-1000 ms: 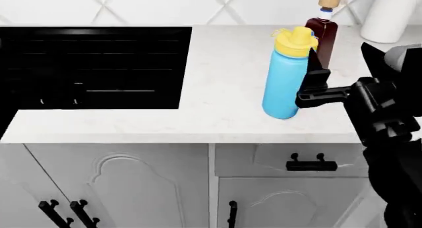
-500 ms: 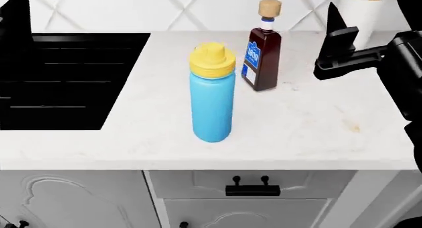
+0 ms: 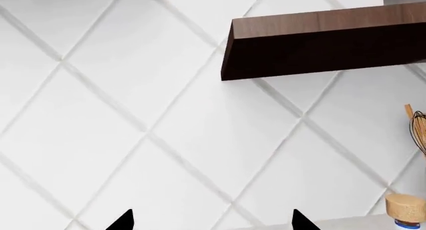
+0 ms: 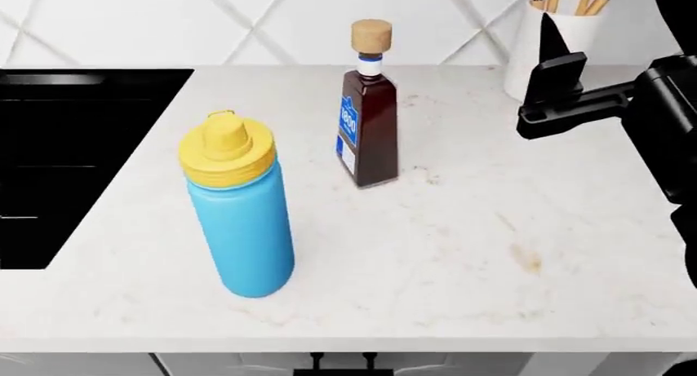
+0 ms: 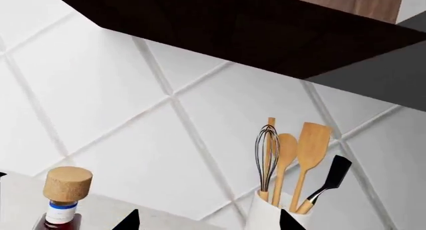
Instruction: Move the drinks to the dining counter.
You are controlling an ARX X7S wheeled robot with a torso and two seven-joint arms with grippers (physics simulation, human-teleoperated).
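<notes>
Two drinks stand upright on the speckled worktop (image 4: 490, 254). The light-blue flask (image 4: 241, 225) with a yellow lid is at the front left. Behind it and to its right is the dark-brown bottle (image 4: 367, 135) with a cork and blue label. My right gripper (image 4: 553, 76) hovers open to the right of the brown bottle, close to the white utensil holder (image 4: 550, 54). In the right wrist view the gripper (image 5: 207, 221) holds nothing, and the brown bottle's cork (image 5: 67, 184) shows beside it. My left gripper (image 3: 211, 221) is open and empty, facing the tiled wall. The dining counter is out of view.
A black cooktop (image 4: 65, 148) is set into the worktop at the left. The holder carries a whisk (image 5: 266, 150) and wooden spoons. A dark wooden shelf (image 3: 319, 45) hangs on the diamond-tiled wall above. The worktop's front edge runs along the bottom of the head view.
The head view has swung right and closer, so both bottles sit further left in it. The right gripper, beside the flask a second ago, is now over by the utensil holder.
</notes>
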